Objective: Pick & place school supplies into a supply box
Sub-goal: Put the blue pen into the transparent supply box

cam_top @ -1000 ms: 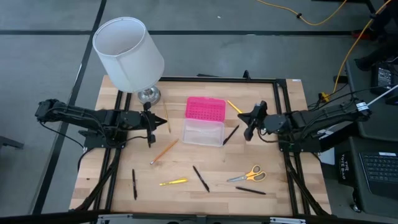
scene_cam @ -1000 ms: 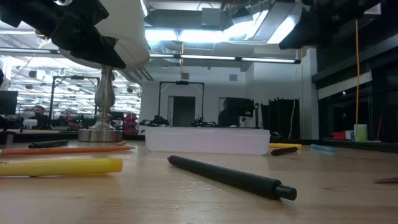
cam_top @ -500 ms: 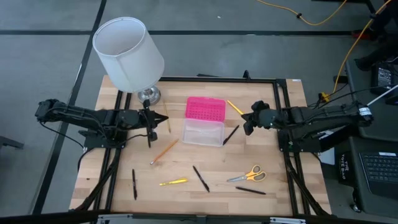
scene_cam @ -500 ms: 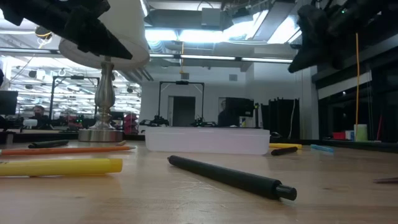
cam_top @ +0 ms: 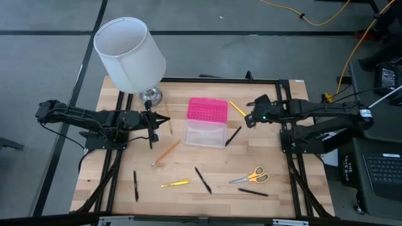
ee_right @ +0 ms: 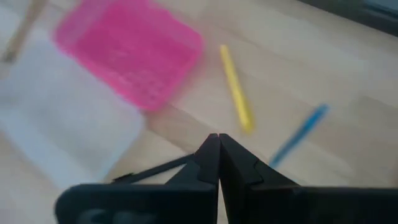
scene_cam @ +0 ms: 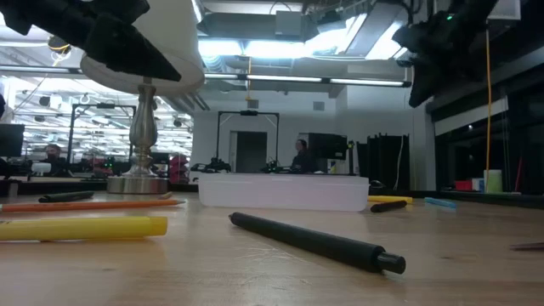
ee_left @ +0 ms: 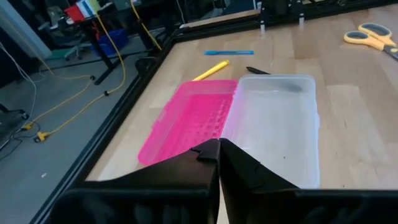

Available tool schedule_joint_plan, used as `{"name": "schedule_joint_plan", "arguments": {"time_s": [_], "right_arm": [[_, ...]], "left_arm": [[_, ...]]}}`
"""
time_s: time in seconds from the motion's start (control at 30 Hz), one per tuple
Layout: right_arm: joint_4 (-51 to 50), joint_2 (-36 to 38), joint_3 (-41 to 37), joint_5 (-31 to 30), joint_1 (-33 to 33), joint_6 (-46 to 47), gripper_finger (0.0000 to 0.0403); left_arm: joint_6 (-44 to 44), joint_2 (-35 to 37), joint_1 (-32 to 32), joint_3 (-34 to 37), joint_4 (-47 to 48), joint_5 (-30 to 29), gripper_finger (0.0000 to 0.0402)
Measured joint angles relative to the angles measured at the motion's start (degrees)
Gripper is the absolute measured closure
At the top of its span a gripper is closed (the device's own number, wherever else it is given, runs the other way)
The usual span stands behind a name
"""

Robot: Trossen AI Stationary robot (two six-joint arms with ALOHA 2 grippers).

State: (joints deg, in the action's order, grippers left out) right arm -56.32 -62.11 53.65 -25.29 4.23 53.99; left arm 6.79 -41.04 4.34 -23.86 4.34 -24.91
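The open plastic pencil case (cam_top: 206, 122), pink dotted lid and clear base, lies mid-table. Right gripper (cam_top: 250, 118) hovers just right of it, jaws closed, empty; left gripper (cam_top: 151, 134) waits left, likewise closed. Pens, pencils and yellow-handled scissors (cam_top: 249, 177) lie scattered around it.

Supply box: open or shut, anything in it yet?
Open and empty: the pink lid lies flat beside the clear base, with nothing inside.

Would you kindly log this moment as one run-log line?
left end effector: shut, empty | right end effector: shut, empty, near yellow pencil | supply box: open, empty
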Motion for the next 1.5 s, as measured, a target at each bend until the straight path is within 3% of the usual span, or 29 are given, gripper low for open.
{"name": "schedule_joint_plan", "arguments": {"time_s": [0.2, 0.4, 0.93, 1.33, 1.5], "right_arm": [[-8.81, -6.41, 3.75, 0.29, 2.90, 4.61, 0.0389], [-8.82, -8.94, 3.74, 4.39, 5.32, 5.76, 0.0385], [-8.36, -10.33, -0.31, 7.15, 10.20, 7.07, 0.0381], [1.40, -10.31, -6.44, 9.95, 11.43, 7.46, 0.0271], [2.50, -10.31, -8.89, 9.97, 12.87, 10.75, 0.0256]], "left_arm": [[0.00, 0.00, 0.00, 0.00, -0.11, 0.13, 0.0398], [0.01, 0.00, 0.01, 0.00, -0.11, 0.11, 0.0398], [0.00, 0.00, 0.00, 0.00, -0.22, 0.12, 0.0398], [0.00, 0.00, 0.00, 0.00, -0.16, 0.11, 0.0398], [0.00, 0.00, 0.00, 0.00, -0.15, 0.11, 0.0398]]}}
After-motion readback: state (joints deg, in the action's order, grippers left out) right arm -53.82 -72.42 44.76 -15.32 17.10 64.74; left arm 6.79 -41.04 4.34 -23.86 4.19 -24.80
